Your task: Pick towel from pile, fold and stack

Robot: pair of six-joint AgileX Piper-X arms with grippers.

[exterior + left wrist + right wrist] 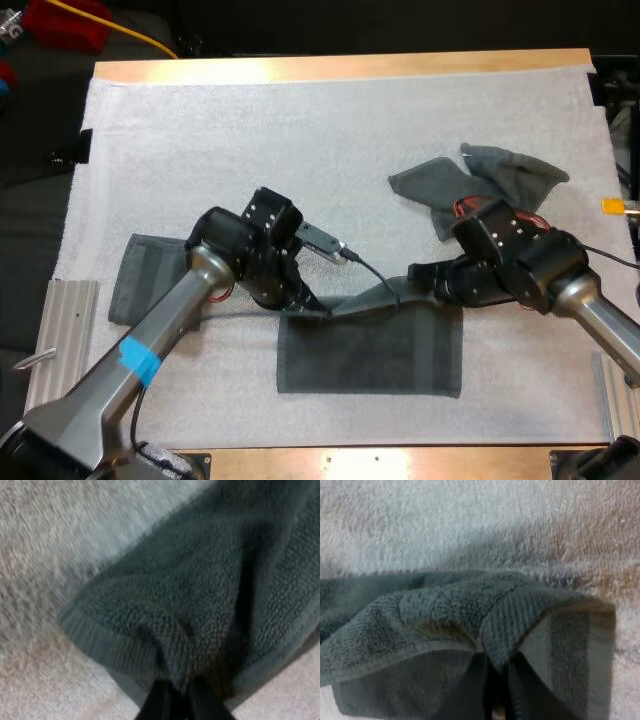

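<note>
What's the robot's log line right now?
left gripper shut on front towel | right gripper shut on front towel | crumpled towel far right

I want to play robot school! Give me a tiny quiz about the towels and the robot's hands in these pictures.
1. True or false: the left gripper is open and clear of the front towel.
2. Where does the crumpled towel lie? A) toward the far right of the white mat; B) between the two grippers; C) off the table.
3. How many towels are on the mat?

Key
1. False: it and the right gripper are each shut on that towel's edge.
2. A.
3. Three, counting the folded towel at the left.
</note>
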